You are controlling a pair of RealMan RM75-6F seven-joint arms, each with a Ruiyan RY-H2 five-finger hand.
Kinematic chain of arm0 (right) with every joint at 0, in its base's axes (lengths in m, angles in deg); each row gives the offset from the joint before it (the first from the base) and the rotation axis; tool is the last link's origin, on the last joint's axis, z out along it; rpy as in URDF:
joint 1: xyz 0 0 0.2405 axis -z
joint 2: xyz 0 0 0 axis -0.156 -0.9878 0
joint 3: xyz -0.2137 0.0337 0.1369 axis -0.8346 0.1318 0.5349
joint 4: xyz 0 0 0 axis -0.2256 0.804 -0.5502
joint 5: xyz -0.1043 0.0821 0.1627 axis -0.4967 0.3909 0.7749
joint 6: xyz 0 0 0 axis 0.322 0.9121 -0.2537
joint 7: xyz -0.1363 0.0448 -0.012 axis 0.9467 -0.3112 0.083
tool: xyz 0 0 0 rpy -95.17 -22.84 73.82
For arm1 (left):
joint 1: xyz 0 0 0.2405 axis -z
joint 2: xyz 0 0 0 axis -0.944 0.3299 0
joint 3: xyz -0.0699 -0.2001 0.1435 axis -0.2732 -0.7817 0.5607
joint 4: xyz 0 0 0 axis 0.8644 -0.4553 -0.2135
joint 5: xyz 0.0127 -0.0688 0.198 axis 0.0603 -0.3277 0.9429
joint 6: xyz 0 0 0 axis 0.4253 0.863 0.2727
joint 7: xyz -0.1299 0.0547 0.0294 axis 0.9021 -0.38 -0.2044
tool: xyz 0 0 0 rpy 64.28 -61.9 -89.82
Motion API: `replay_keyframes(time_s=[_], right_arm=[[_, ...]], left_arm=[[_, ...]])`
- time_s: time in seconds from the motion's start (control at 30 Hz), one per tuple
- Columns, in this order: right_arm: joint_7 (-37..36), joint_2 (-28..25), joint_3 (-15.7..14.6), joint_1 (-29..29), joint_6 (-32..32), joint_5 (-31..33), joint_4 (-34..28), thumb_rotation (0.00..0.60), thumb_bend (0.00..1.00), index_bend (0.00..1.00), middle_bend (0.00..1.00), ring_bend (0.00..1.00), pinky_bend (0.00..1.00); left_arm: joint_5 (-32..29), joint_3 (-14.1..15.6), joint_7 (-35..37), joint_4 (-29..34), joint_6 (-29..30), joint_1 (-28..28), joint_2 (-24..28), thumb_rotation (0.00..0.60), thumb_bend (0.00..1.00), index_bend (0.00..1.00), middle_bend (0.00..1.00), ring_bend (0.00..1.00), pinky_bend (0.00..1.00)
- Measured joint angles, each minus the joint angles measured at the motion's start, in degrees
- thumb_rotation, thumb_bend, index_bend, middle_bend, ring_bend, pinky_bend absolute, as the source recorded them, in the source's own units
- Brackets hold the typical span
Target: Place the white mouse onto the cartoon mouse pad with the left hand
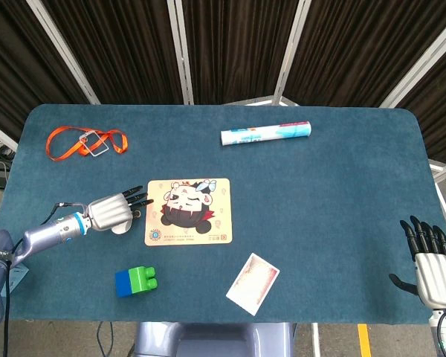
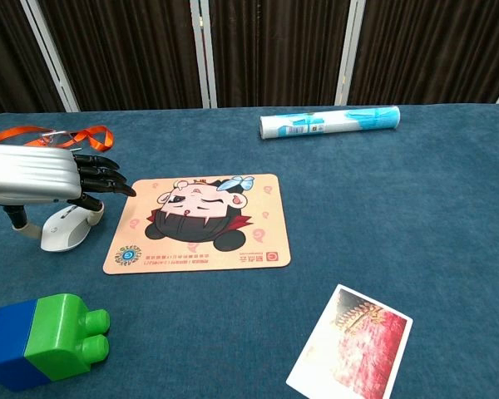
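The left hand is down over the white mouse, which sits on the blue surface just off the left edge of the cartoon mouse pad, not yet on it. The palm covers the mouse's back and the dark fingers reach out past it toward the pad. Whether the hand really has a grip is something I cannot tell; the thumb shows beside the mouse in the chest view, but not whether it presses.

To do this well, the call is to get thumb and fingers on the mouse's two flanks, lift only a little, then carry it a short way onto the printed face of the pad and set it flat. A loose hold could let the smooth shell slip or skid sideways.

The right hand hangs far from the pad, at the surface's near right corner, fingers apart, holding nothing.

No open containers here. The tube beyond the pad is closed, contents unseen.
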Motion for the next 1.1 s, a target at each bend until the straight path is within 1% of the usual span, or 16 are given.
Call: replay_keyframes(time_s=[0.17,0.3,0.43,0.6,0.73,0.97,1.1], right_arm=[[-0.3,-0.1,0.0,0.0,-0.1,-0.1,0.0,0.6,0.09,0.0,0.0,0.0,0.0],[-0.5,-0.1,0.0,0.0,-0.1,-0.1,0.0,0.6,0.09,0.0,0.0,0.0,0.0],[-0.7,-0.2,0.0,0.1,-0.1,-0.2,0.0,0.6,0.09,0.0,0.0,0.0,0.0],[-0.7,-0.1,0.1,0.1,-0.1,-0.3,0.0,0.6,0.09,0.0,0.0,0.0,0.0],[-0.8,-0.2,0.1,0.1,-0.1,-0.4,0.0,0.6,0.09,0.0,0.0,0.0,0.0],[-0.5,-0.1,0.1,0.0,-0.2,-0.6,0.2,0.6,0.09,0.0,0.0,0.0,0.0],[-0.3,0.0,0.1,0.0,-0.1,-0.6,0.3,0.6,0.09,0.0,0.0,0.0,0.0]], left_arm=[[-0.3,0.2,0.3,-0.6,0.9,-0.1,-0.1,0.6,0.19,0.49,0.0,0.0,0.0],[-0.5,0.4,0.4,-1.0,1.9,-0.3,-0.1,0.6,0.2,0.54,0.0,0.0,0.0],[-0.5,0.7,0.1,-1.3,2.5,-0.2,0.2,0.6,0.21,0.57,0.0,0.0,0.0],[-0.2,1.2,-1.5,-1.4,3.8,0.5,1.0,0.6,0.21,0.57,0.0,0.0,0.0],[-0.4,0.9,-2.4,-0.7,4.9,1.4,2.0,0.6,0.21,0.58,0.0,0.0,0.0],[-1.2,-0.6,-4.6,1.9,5.5,4.5,2.1,0.6,0.21,0.58,0.0,0.0,0.0],[-1.7,-1.5,-6.4,4.2,4.1,6.6,1.3,0.6,0.21,0.58,0.0,0.0,0.0]])
